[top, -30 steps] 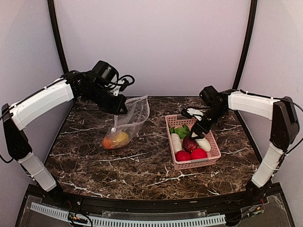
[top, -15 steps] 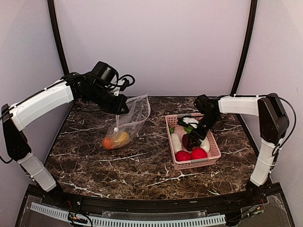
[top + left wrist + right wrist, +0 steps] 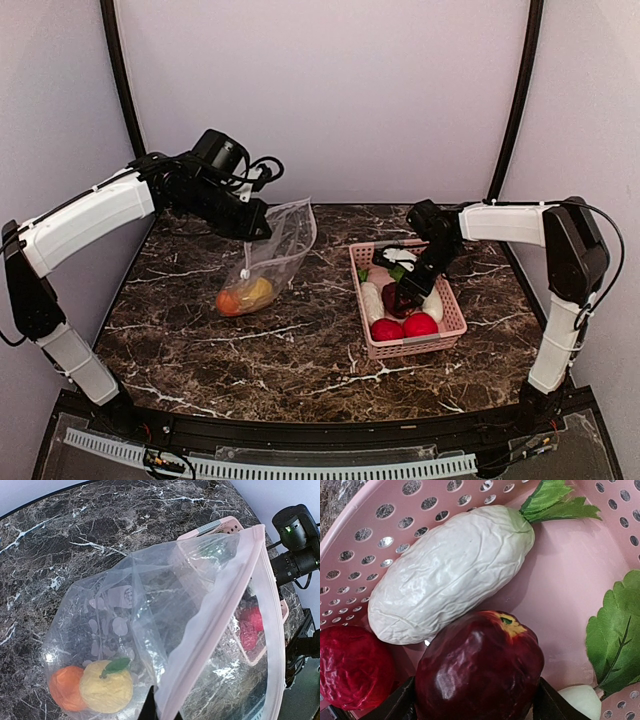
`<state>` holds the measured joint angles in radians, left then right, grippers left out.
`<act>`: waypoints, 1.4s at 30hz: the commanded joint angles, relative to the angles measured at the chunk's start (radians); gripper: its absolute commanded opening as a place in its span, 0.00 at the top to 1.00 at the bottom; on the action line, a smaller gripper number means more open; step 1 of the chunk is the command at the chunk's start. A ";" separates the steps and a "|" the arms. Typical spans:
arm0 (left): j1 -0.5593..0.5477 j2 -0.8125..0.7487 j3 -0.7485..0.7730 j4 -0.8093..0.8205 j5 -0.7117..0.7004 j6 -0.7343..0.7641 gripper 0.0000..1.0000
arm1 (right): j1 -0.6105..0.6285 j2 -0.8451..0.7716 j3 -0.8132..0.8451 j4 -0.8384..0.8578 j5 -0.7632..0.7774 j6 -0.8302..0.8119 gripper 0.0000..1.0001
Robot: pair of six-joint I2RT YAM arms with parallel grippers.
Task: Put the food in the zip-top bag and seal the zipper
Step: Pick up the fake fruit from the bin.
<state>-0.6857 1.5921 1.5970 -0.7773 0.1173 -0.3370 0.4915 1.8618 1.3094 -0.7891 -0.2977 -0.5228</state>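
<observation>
Both jaws pinching, left bag (image 3: 281,244), right maroon fruit (image 3: 479,666), marble table (image 3: 300,352), lilac walls (image 3: 320,100)

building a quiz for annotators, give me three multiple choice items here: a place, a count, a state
1. How many food pieces are in the zip-top bag? A none; B four; C two.
2. Where is the maroon fruit? A in the bag; B in the pink basket; C held in the air.
3. The bag's mouth is: A open; B zipped shut; C folded under.
C: an orange ball and a yellow ball show through the plastic.
B: it lies in the basket beside a white piece.
A: the zipper strips stand apart, left fingers holding the bag up.
</observation>
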 commanded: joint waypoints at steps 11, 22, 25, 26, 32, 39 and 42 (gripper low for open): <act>-0.003 -0.037 -0.023 0.044 0.001 -0.011 0.99 | 0.008 -0.029 0.028 -0.020 0.036 0.012 0.51; -0.003 -0.010 -0.042 0.109 0.034 -0.037 0.99 | 0.009 -0.111 0.103 -0.079 0.032 0.016 0.54; -0.003 0.001 -0.042 0.121 0.048 -0.043 0.99 | 0.009 -0.135 0.157 -0.113 -0.003 0.025 0.55; -0.003 0.006 -0.042 0.127 0.051 -0.044 0.99 | 0.009 -0.145 0.175 -0.121 -0.019 0.029 0.55; -0.003 0.030 -0.038 0.147 0.079 -0.045 0.99 | 0.010 -0.184 0.326 -0.168 -0.177 0.047 0.55; -0.003 0.063 0.009 0.136 0.104 -0.038 0.99 | 0.038 -0.139 0.578 -0.156 -0.335 0.117 0.54; -0.004 0.067 0.023 0.136 0.106 -0.037 0.99 | 0.060 -0.105 0.666 -0.140 -0.386 0.154 0.53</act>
<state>-0.6857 1.6623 1.5803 -0.6380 0.2058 -0.3779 0.5209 1.7119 1.8793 -0.9413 -0.5659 -0.4313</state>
